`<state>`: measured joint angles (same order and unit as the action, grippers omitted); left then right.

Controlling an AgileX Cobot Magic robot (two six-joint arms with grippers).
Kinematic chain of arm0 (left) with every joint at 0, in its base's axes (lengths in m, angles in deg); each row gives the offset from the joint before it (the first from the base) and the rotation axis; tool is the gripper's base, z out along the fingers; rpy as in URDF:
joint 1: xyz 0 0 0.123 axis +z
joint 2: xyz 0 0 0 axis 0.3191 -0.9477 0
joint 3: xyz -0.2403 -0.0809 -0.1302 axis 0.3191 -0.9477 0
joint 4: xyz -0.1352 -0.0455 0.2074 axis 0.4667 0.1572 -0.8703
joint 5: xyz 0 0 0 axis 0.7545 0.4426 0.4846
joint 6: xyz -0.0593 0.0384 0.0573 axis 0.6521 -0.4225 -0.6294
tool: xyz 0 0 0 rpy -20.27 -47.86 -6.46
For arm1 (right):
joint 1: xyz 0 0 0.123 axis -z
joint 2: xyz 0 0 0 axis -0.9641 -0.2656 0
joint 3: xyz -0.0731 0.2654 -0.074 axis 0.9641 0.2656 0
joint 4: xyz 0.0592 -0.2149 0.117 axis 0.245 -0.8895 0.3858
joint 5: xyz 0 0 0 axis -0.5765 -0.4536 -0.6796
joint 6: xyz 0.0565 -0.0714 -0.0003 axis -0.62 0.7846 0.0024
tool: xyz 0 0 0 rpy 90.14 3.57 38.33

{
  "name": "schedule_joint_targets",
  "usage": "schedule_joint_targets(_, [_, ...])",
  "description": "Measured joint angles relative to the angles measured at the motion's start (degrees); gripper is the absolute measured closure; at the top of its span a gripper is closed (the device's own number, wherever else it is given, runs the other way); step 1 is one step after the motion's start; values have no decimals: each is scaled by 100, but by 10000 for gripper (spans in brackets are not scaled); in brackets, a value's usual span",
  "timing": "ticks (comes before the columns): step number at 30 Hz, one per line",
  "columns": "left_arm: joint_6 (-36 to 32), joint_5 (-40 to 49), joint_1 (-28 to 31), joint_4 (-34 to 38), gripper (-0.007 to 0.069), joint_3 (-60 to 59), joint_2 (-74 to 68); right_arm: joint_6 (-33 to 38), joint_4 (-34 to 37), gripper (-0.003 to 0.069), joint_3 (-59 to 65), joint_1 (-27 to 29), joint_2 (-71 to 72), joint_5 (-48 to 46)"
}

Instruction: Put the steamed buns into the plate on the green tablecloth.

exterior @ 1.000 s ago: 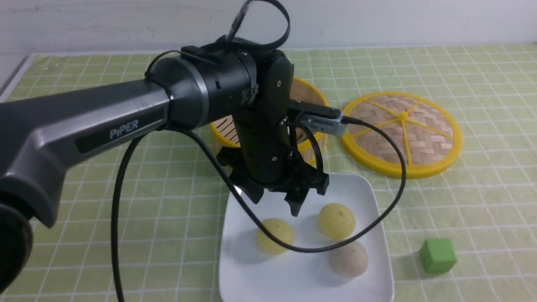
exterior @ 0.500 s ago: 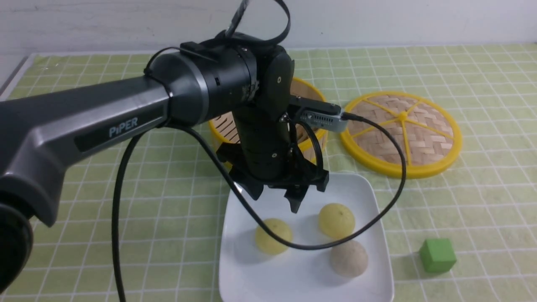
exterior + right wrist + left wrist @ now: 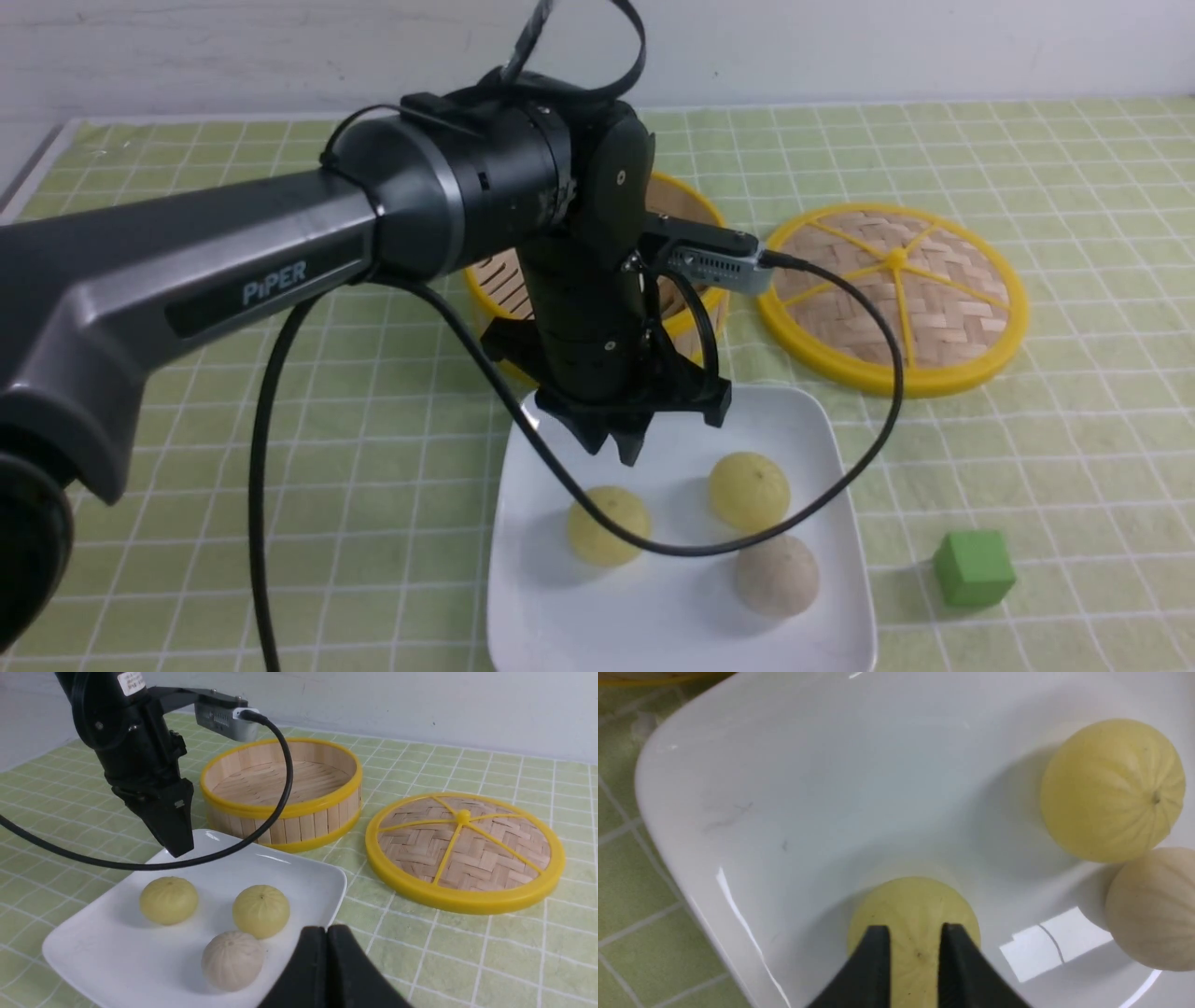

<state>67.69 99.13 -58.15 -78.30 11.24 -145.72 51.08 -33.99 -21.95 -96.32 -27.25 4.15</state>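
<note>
Both steamed buns (image 3: 609, 525) (image 3: 750, 491) sit in the plate (image 3: 653, 621) on the green tablecloth (image 3: 1102, 373), the speckled ball (image 3: 777, 576) just beside one. The left tool (image 3: 610, 448) hangs over the plate, empty; the left wrist view reveals its fingertips slightly apart. Only the right wrist view shows the right tool (image 3: 326, 933), closed and empty, and the basket (image 3: 282, 791) unobstructed by the left arm (image 3: 448, 187). The green cube (image 3: 974, 568) appears in the front view alone.
</note>
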Motion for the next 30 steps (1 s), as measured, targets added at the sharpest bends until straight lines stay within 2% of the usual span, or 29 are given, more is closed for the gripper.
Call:
schedule_joint_targets(1, [0,29,0,-34,557,43,-1,0,0,667,0,0,0,0])
schedule_joint_targets(4, [0,249,0,-141,620,278,-1,0,0,666,6,0,0,5])
schedule_joint_targets(11, [0,880,0,-270,622,1046,342,0,-8,661,78,0,32,19])
schedule_joint_targets(15, [0,972,0,-408,622,1102,767,0,-277,659,430,78,259,110])
schedule_joint_targets(23, [0,997,0,-574,622,885,1645,12,-945,657,1611,1176,513,360])
schedule_joint_targets(30, [0,997,0,-863,622,-18,2989,12,-978,651,1769,1575,513,378])
